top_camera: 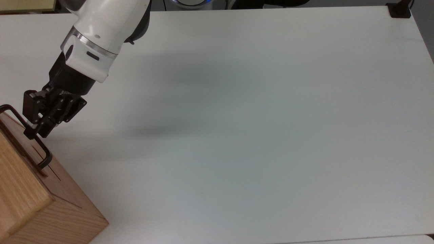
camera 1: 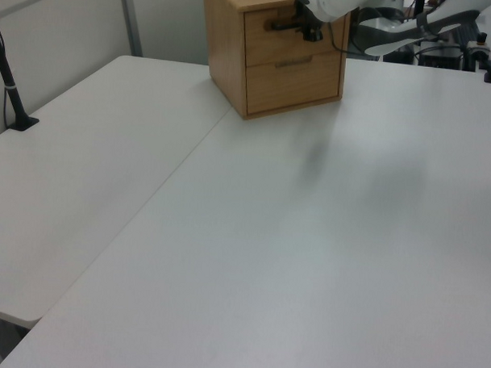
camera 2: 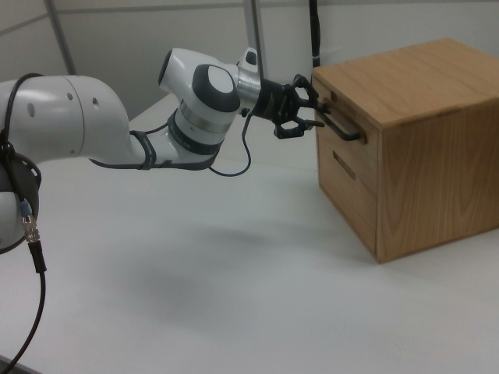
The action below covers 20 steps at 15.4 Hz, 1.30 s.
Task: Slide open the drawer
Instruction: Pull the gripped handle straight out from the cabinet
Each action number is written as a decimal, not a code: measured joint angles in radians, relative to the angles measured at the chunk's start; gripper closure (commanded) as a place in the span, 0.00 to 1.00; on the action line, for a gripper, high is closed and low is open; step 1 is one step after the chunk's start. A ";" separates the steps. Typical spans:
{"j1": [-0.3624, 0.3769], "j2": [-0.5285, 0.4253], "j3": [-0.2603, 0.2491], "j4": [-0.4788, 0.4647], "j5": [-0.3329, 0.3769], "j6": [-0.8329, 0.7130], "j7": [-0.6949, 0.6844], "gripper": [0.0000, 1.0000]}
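Your gripper (top_camera: 34,130) was right at the black bar handle (top_camera: 42,149) of the top drawer (camera 1: 283,36). The fingers looked part open around the bar, not pinching it, in the top view. In the right view the gripper (camera 2: 308,117) sat around the middle of the handle (camera 2: 343,128), touching it.

The drawer was in a wooden box (camera 2: 405,132) that stood on the white table (top_camera: 254,118). In the top view the box (top_camera: 30,200) was in the bottom left corner. In the left view it was far back, near the top middle. The drawer front was flush with the box, so I think the drawer was not open yet. A second drawer (camera 1: 294,77) sat under it.

Here is the thing that mattered most. The handle's long way ran across the drawer front, side to side. Your arm (top_camera: 98,37) reached in from the open table side, so the drawer lay straight ahead of your hand. To slide it out, you would have to pull back toward the arm, straight away from the box front, not along the bar. In the top view that meant up and to the right.

If you pulled crooked, the drawer might jam, or the whole box might drag on the table.
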State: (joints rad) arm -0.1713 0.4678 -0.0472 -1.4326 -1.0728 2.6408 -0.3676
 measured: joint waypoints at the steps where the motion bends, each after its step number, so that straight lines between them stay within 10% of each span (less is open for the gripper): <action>1: 0.000 0.000 0.000 0.000 -0.007 0.000 0.001 0.70; 8: -0.011 0.000 -0.002 -0.001 -0.015 -0.001 0.006 0.71; 13: -0.016 0.000 -0.002 -0.007 -0.015 -0.002 0.053 1.00; 20: -0.015 -0.008 -0.002 -0.017 -0.016 -0.003 0.095 1.00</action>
State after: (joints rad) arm -0.1859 0.4601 -0.0492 -1.4491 -1.0884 2.6374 -0.2728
